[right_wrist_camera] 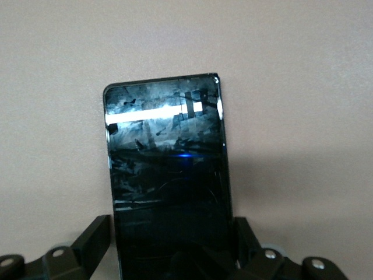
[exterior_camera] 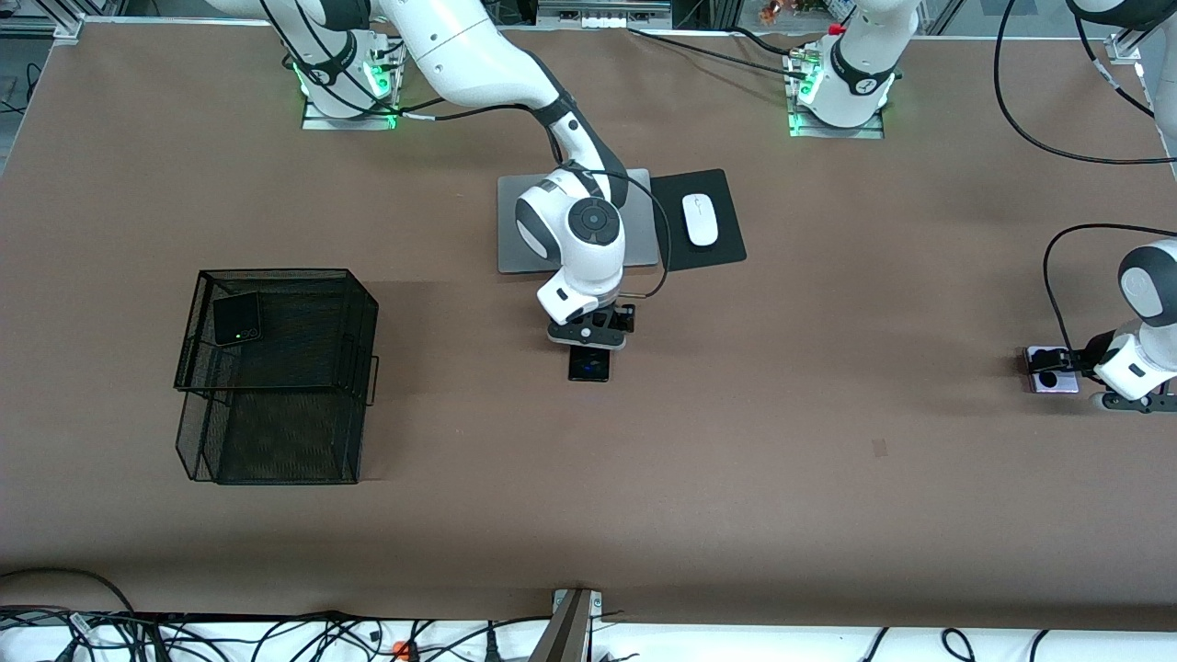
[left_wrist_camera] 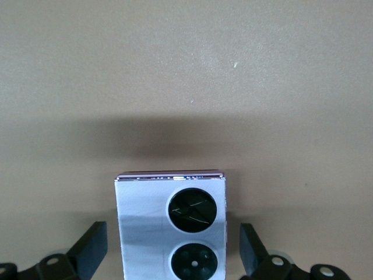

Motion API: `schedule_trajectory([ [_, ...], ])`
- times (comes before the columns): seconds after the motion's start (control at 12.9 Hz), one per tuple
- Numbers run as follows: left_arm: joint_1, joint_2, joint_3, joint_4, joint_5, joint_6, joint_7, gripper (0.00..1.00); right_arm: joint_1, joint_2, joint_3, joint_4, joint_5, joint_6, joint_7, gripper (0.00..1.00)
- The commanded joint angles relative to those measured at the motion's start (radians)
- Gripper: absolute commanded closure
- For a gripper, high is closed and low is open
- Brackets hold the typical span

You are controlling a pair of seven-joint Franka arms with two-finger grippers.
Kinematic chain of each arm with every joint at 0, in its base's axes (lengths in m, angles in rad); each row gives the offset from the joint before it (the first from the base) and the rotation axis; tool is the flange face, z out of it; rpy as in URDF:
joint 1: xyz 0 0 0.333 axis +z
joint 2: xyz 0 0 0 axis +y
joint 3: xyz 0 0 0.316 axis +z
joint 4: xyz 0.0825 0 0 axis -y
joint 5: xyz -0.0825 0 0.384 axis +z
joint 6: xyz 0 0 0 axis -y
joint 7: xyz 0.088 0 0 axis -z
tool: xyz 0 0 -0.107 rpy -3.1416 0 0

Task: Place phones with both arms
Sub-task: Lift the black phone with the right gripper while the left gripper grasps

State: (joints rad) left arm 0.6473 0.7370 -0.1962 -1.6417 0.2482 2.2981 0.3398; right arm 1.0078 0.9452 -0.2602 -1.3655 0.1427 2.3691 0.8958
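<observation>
My right gripper (exterior_camera: 588, 342) is down at the middle of the table (exterior_camera: 736, 478), just nearer the front camera than the silver laptop (exterior_camera: 515, 221). The long black phone (exterior_camera: 588, 366) lies flat there, one end poking out from under my hand toward the front camera. In the right wrist view that phone (right_wrist_camera: 166, 181) runs up between my fingers (right_wrist_camera: 93, 239); one pad sits tight against its edge, the other has a thin sliver of gap, so the jaws stand astride it but I cannot tell whether they are clamped on it.

My left gripper (exterior_camera: 1067, 363) is low at the left arm's end of the table, well apart from the laptop. The pale lilac phone (exterior_camera: 1048, 370) lies flat under it. In the left wrist view the lilac phone (left_wrist_camera: 170, 227) with its two black circles sits between my fingers (left_wrist_camera: 250, 248), and there is clear table showing on both sides of it: jaws apart, not touching the phone.

The small black phone (exterior_camera: 237, 319) is on the upper shelf of the black wire basket (exterior_camera: 276, 377), toward the right arm's end of the table, a green light glowing on it.

Beside the laptop, toward the left arm's end, the white mouse (exterior_camera: 700, 219) rests on its black pad (exterior_camera: 703, 221).
</observation>
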Motion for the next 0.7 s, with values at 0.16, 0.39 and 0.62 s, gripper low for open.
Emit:
schedule_trajectory([
  [0.16, 0.006, 0.039, -0.005, 0.020, 0.017, 0.011, 0.001, 0.00, -0.008, -0.011, -0.001, 0.005, 0.017, 0.006, -0.032, 1.00],
  [0.39, 0.006, 0.039, -0.005, 0.020, 0.020, 0.011, 0.010, 0.51, -0.026, -0.055, -0.004, 0.023, 0.018, -0.077, -0.050, 1.00],
  [0.62, -0.003, 0.027, -0.008, 0.022, 0.020, -0.008, 0.008, 0.67, -0.050, -0.112, -0.010, 0.129, 0.015, -0.285, -0.054, 1.00],
])
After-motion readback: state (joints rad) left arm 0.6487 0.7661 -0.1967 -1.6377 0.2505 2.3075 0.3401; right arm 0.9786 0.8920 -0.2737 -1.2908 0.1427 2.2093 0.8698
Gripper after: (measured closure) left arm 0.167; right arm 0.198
